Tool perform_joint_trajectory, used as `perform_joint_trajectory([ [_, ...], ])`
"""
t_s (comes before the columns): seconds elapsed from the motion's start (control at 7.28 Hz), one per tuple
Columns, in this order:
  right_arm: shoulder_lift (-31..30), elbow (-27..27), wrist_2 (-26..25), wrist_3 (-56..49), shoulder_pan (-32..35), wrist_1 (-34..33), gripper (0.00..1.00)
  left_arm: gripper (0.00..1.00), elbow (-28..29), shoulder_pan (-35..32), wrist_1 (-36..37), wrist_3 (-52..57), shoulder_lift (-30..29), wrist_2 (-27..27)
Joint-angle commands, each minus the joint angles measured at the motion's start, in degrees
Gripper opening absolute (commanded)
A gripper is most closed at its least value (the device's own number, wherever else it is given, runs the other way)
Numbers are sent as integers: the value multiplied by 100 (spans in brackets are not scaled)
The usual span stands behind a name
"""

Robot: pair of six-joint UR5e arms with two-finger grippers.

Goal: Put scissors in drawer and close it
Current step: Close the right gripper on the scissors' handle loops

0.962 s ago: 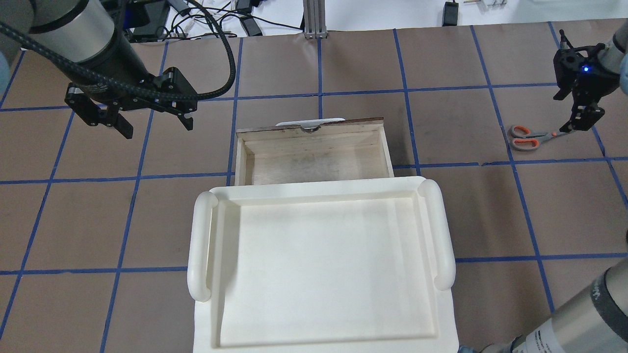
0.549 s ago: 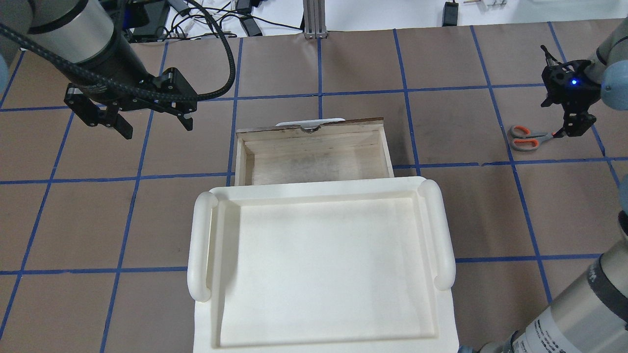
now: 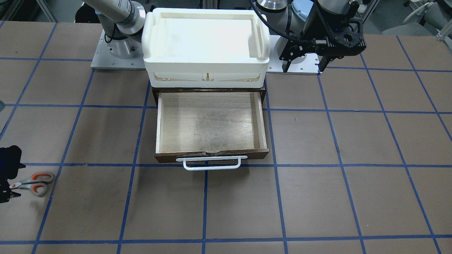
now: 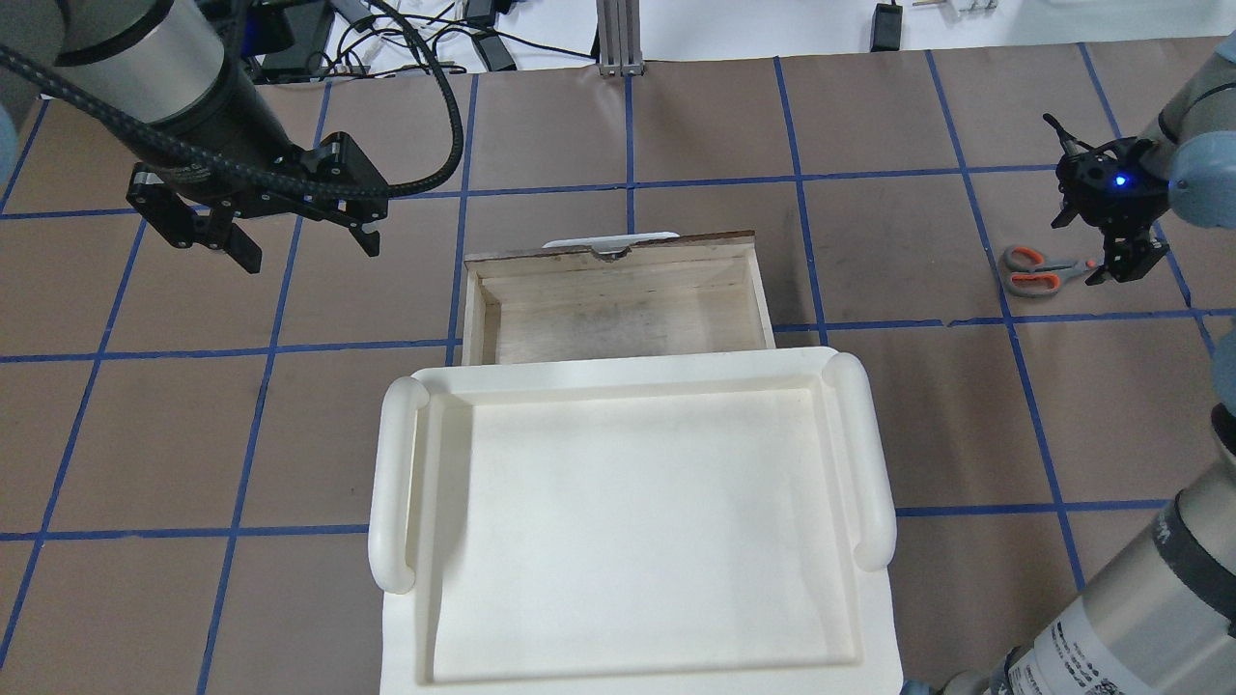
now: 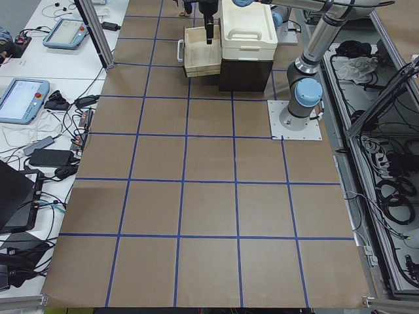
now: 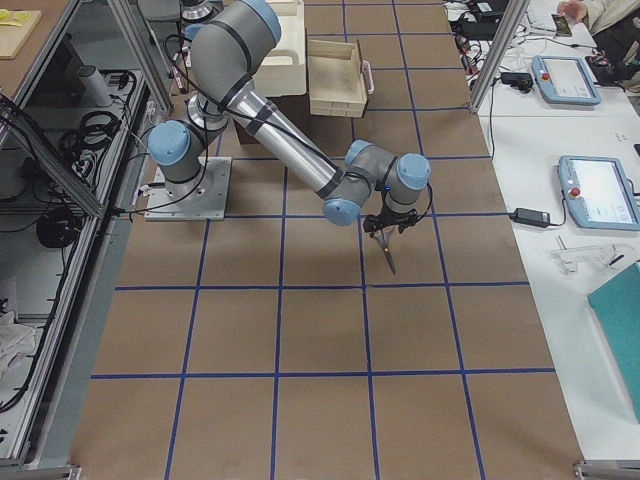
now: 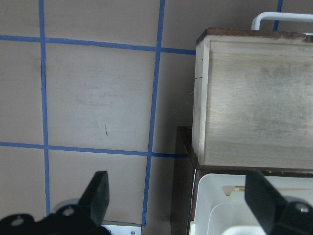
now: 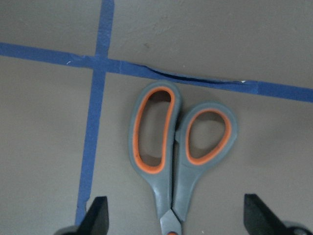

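Currently the scissors (image 4: 1038, 271) lie flat on the table (image 4: 869, 125), well to the robot's right of the open drawer (image 4: 470, 309). The right gripper (image 4: 1120, 266), jaws wide, straddles their pivot. The left gripper (image 4: 309, 249), jaws wide and holding nothing, hovers left of the drawer.

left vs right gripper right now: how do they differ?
Left gripper hangs up beside the drawer, far from the scissors; right gripper sits low over them. Left fingers frame only table and the cabinet corner; right fingers straddle the scissors about at the pivot. Shared: both open, neither holding anything.
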Motion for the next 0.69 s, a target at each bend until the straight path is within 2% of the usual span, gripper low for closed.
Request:
perform_joint_trajectory([
  [0.0,54,41,-189,-294,0,-18,96,100,0,0,5,0,-9,0],
  [0.55,99,32,-243,-472,0,-256,95,100,0,0,5,0,0,0],
])
